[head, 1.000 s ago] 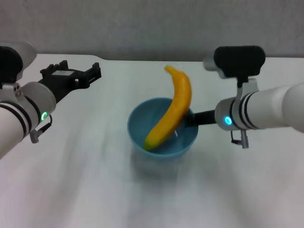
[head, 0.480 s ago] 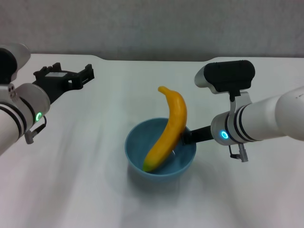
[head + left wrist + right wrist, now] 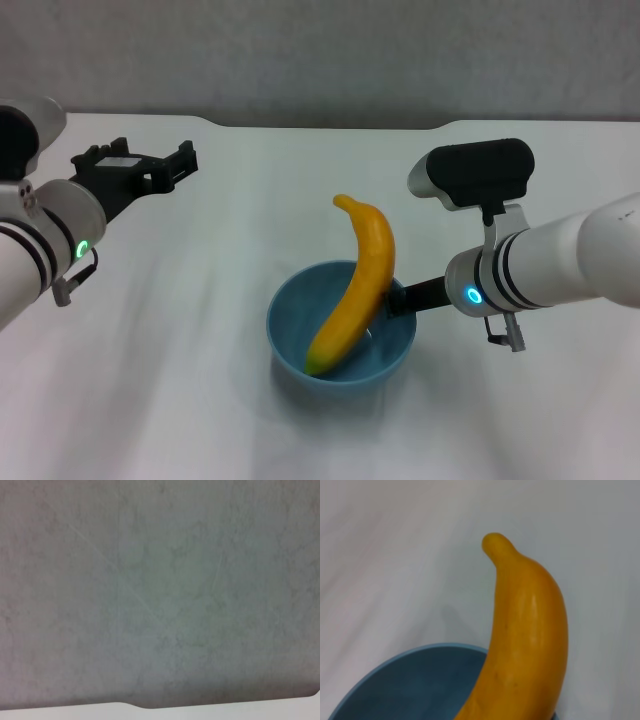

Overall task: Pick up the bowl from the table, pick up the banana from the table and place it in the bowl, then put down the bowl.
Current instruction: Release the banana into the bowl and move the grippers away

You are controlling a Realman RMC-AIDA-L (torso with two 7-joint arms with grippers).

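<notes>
Banana, smooth yellow-orange, leans tip-up inside glossy light-blue bowl.

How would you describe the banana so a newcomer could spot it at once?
On the white table, look near the middle for the light-blue bowl, gripped at its rim by the right gripper. The banana leans in it, one end down inside, the other jutting over the far rim. It is the only yellow-orange, curved thing here.

A lab: bare white table, plain grey wall.
</notes>
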